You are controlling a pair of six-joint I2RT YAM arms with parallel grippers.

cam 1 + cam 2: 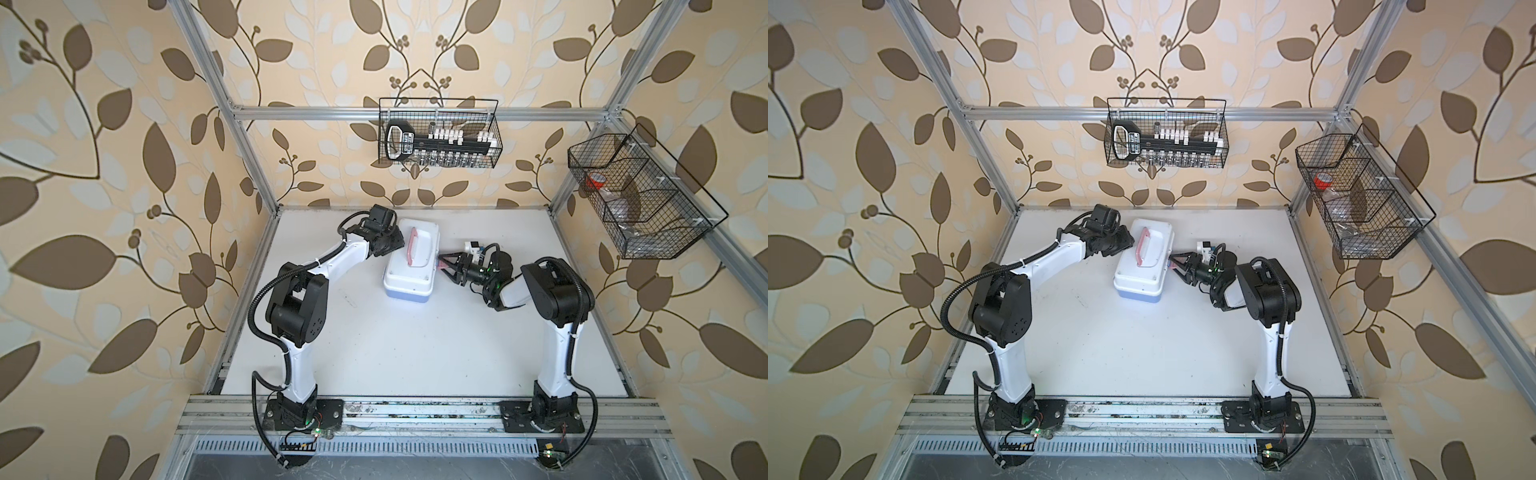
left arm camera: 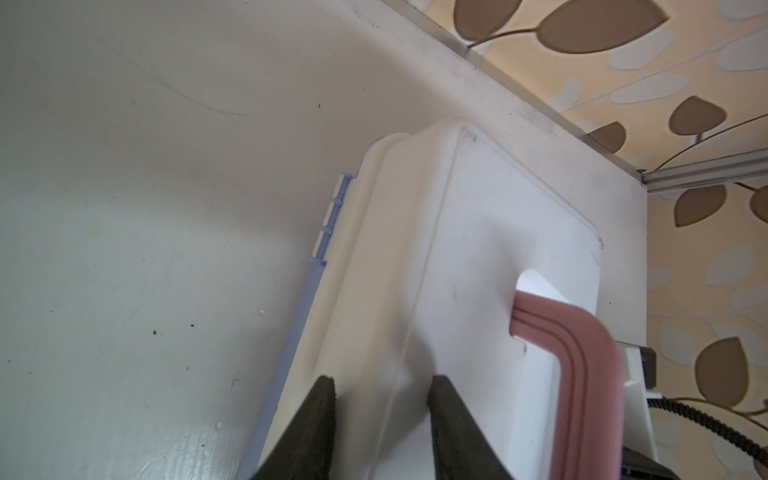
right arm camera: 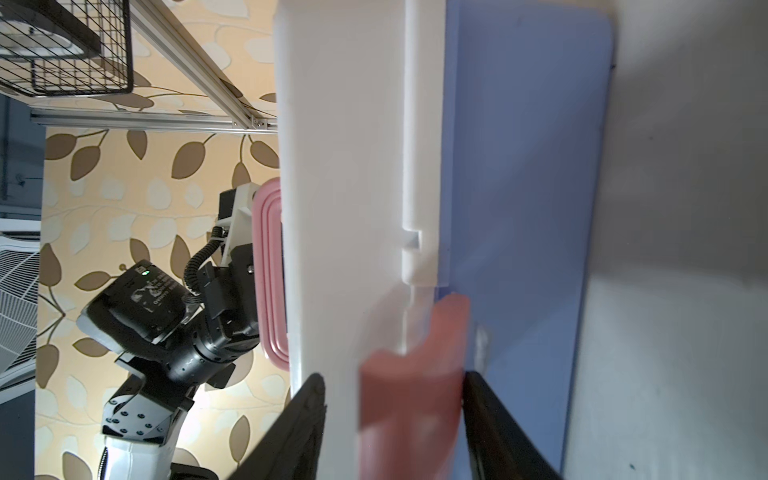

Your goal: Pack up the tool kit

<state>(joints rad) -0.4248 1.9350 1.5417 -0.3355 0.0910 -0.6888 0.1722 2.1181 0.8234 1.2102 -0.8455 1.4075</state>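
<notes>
One case (image 1: 409, 266), two grippers: left gripper (image 2: 380, 382) at 9 o'clock, narrowly parted on the lid (image 2: 478, 249); right gripper (image 3: 392, 375) at 3 o'clock, loosely straddling one latch (image 3: 449, 316).

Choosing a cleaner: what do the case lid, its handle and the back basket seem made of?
The lid looks like moulded plastic: white, smooth, soft sheen, rounded edges. The handle seems pink plastic, satin, with moulded ribs. The back basket is thin black wire mesh, probably coated metal.

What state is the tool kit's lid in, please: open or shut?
Shut: the white lid sits flush on the blue base in both top views. Whether the pink latch is fastened, I cannot tell.
</notes>
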